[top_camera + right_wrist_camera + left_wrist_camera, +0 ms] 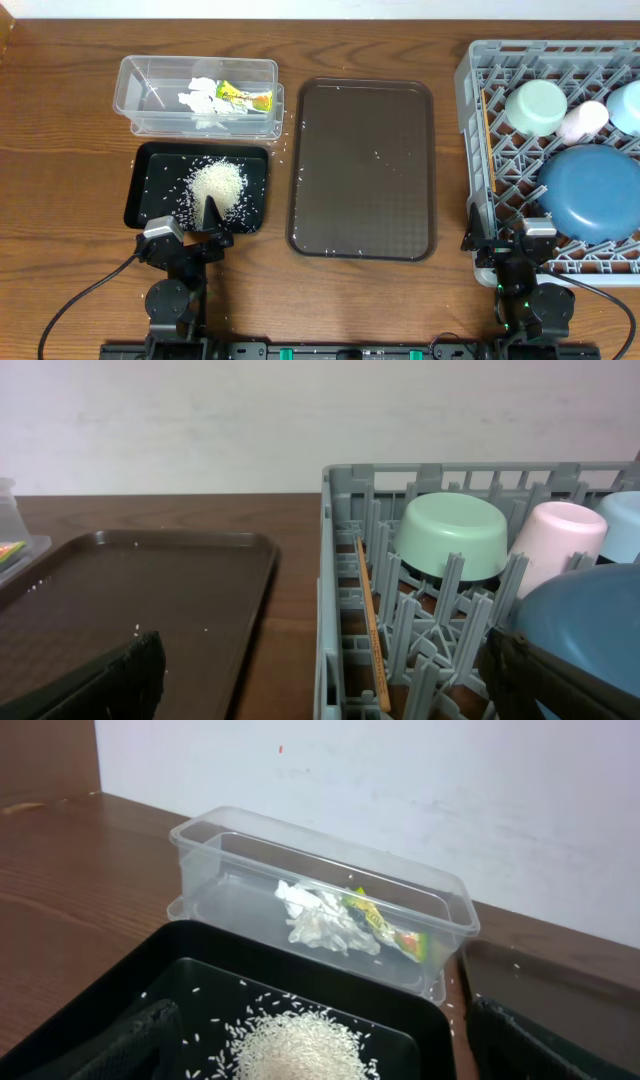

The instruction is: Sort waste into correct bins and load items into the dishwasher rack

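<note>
A pile of white rice (216,184) lies in the black tray (150,190); it also shows in the left wrist view (300,1048). Tissue pieces (200,98) and the yellow-orange wrapper (245,97) lie in the clear tub (260,75). The grey rack (480,120) holds the dark-blue dish (590,192), mint-green bowl (536,106), pink cup (583,120), light-blue bowl (628,105) and chopsticks (488,140). My left gripper (208,228) is open and empty at the black tray's near edge. My right gripper (505,238) is open and empty at the rack's near left corner.
The brown serving tray (362,165) lies between the bins and the rack, with a few stray rice grains on it. Loose grains are scattered on the table around the tub and black tray. The wall stands behind the table.
</note>
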Action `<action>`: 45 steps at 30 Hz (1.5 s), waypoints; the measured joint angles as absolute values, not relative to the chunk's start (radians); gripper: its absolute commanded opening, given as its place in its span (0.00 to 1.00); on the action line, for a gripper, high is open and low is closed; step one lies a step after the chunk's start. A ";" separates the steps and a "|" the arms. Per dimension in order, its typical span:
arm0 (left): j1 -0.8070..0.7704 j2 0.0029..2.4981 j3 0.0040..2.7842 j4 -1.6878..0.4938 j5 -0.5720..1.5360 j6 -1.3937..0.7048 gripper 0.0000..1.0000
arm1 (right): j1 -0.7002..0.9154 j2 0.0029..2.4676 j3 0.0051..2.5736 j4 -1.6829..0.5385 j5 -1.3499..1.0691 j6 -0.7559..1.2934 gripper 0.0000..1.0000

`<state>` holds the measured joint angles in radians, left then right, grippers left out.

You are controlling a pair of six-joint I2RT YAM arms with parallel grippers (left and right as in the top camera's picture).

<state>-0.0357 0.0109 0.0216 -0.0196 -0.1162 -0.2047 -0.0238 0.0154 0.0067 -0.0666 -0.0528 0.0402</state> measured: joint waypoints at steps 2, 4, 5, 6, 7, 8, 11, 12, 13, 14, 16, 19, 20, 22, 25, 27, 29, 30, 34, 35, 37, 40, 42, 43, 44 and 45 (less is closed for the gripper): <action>-0.036 0.011 0.022 -0.021 -0.110 -0.204 0.92 | -0.024 0.015 0.007 -0.067 -0.053 0.040 0.99; -0.036 0.011 0.022 -0.021 -0.110 -0.194 0.92 | -0.024 0.015 0.007 -0.067 -0.053 0.040 0.99; -0.036 0.011 0.022 -0.022 -0.110 -0.186 0.92 | -0.024 0.015 0.007 -0.067 -0.053 0.040 0.99; -0.036 0.011 0.022 -0.022 -0.109 -0.182 0.92 | -0.024 0.015 0.007 -0.067 -0.053 0.040 0.99; -0.036 0.011 0.023 -0.022 -0.105 -0.178 0.92 | -0.024 0.015 0.007 -0.067 -0.053 0.040 0.99; -0.036 0.011 0.023 -0.022 -0.101 -0.174 0.92 | -0.024 0.015 0.007 -0.067 -0.053 0.040 0.99; -0.036 0.011 0.025 -0.028 -0.072 -0.142 0.92 | -0.024 0.015 0.007 -0.067 -0.053 0.040 0.99; -0.036 0.011 0.025 -0.030 -0.062 -0.130 0.92 | -0.024 0.015 0.007 -0.067 -0.053 0.040 0.99; -0.036 0.011 0.025 -0.030 -0.055 -0.121 0.92 | -0.024 0.015 0.007 -0.067 -0.053 0.040 0.99; -0.036 0.011 0.025 -0.031 -0.050 -0.111 0.92 | -0.024 0.015 0.007 -0.067 -0.053 0.040 0.99; -0.036 0.011 0.025 -0.033 -0.044 -0.099 0.92 | -0.024 0.015 0.007 -0.067 -0.053 0.040 0.99; -0.036 0.011 0.026 -0.034 -0.035 -0.089 0.92 | -0.024 0.015 0.007 -0.067 -0.053 0.040 0.99; -0.035 0.011 0.026 -0.034 -0.032 -0.088 0.92 | -0.024 0.015 0.007 -0.067 -0.053 0.040 0.99; -0.033 0.011 0.026 -0.034 -0.031 -0.081 0.92 | -0.024 0.015 0.007 -0.067 -0.053 0.040 0.99; -0.029 0.011 0.026 -0.034 -0.029 -0.077 0.92 | -0.024 0.015 0.007 -0.067 -0.053 0.040 0.99; -0.028 0.011 0.026 -0.034 -0.029 -0.077 0.92 | -0.024 0.015 0.007 -0.067 -0.053 0.040 0.99; -0.028 0.011 0.026 -0.034 -0.029 -0.077 0.92 | -0.024 0.015 0.007 -0.067 -0.053 0.040 0.99; -0.028 0.011 0.026 -0.034 -0.029 -0.077 0.92 | -0.024 0.015 0.007 -0.067 -0.053 0.040 0.99; -0.028 0.011 0.026 -0.034 -0.029 -0.077 0.92 | -0.024 0.015 0.007 -0.067 -0.053 0.040 0.99; -0.028 0.011 0.026 -0.034 -0.028 -0.077 0.92 | -0.024 0.015 0.007 -0.067 -0.053 0.040 0.99; -0.028 0.011 0.026 -0.034 -0.029 -0.077 0.92 | -0.024 0.015 0.007 -0.067 -0.053 0.040 0.99; -0.028 0.011 0.026 -0.034 -0.028 -0.077 0.92 | -0.024 0.015 0.007 -0.067 -0.053 0.040 0.99; -0.028 0.011 0.026 -0.034 -0.028 -0.077 0.92 | -0.024 0.015 0.007 -0.067 -0.053 0.040 0.99; -0.028 0.011 0.026 -0.034 -0.028 -0.077 0.92 | -0.024 0.015 0.007 -0.067 -0.053 0.040 0.99; -0.028 0.011 0.026 -0.034 -0.028 -0.077 0.92 | -0.024 0.015 0.007 -0.067 -0.053 0.040 0.99; -0.028 0.011 0.026 -0.034 -0.029 -0.077 0.92 | -0.024 0.015 0.007 -0.067 -0.053 0.040 0.99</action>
<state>-0.0280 0.0109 0.0257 -0.0341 -0.0288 -0.0772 -0.0238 0.0154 0.0067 -0.0666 -0.0528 0.0402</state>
